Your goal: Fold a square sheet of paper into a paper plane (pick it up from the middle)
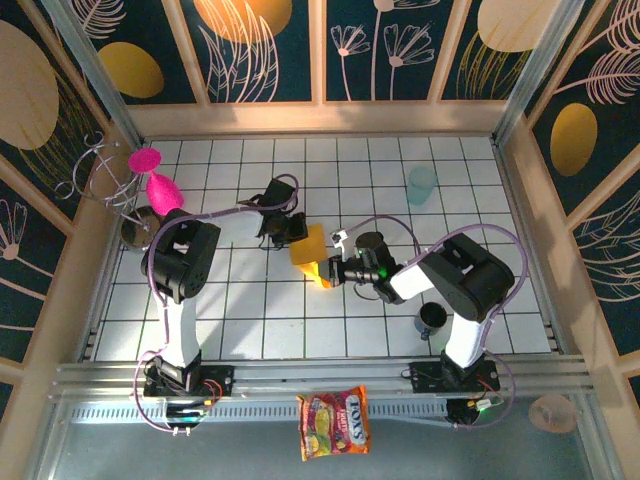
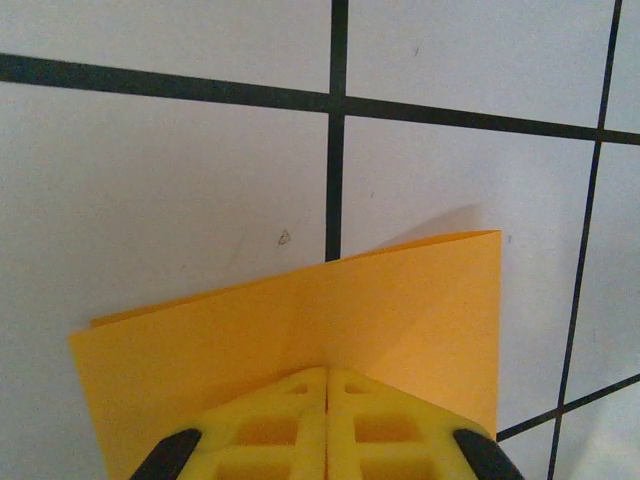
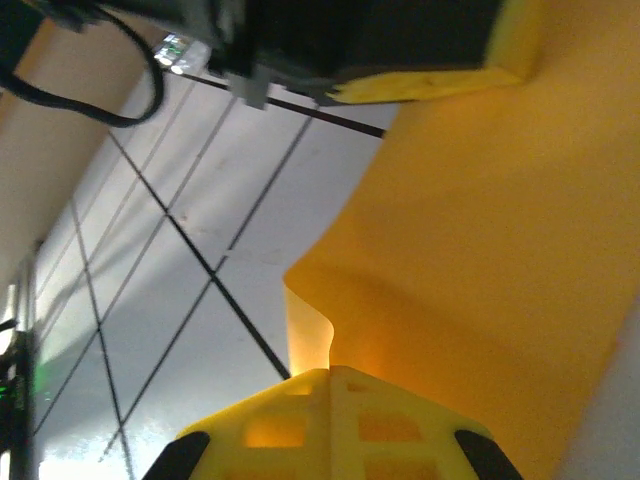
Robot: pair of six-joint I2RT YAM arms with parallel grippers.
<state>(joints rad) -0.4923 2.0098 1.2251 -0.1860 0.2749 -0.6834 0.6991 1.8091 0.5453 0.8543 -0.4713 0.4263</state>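
The left gripper [image 2: 328,375] and right gripper [image 3: 330,372], both clamped on the square sheet of paper [image 1: 310,244], hold it bent above the tiled table [image 1: 230,300]. Uneven pulling could tear it at the buckle

The left gripper's [image 2: 327,378] yellow fingers [image 2: 260,430] were pressed together on the near edge of the orange-yellow sheet of paper [image 2: 400,300]. The sheet stood over the white tiled table [image 2: 150,180], its top edge rising toward the right corner. Black lines [image 2: 335,130] crossed behind it.
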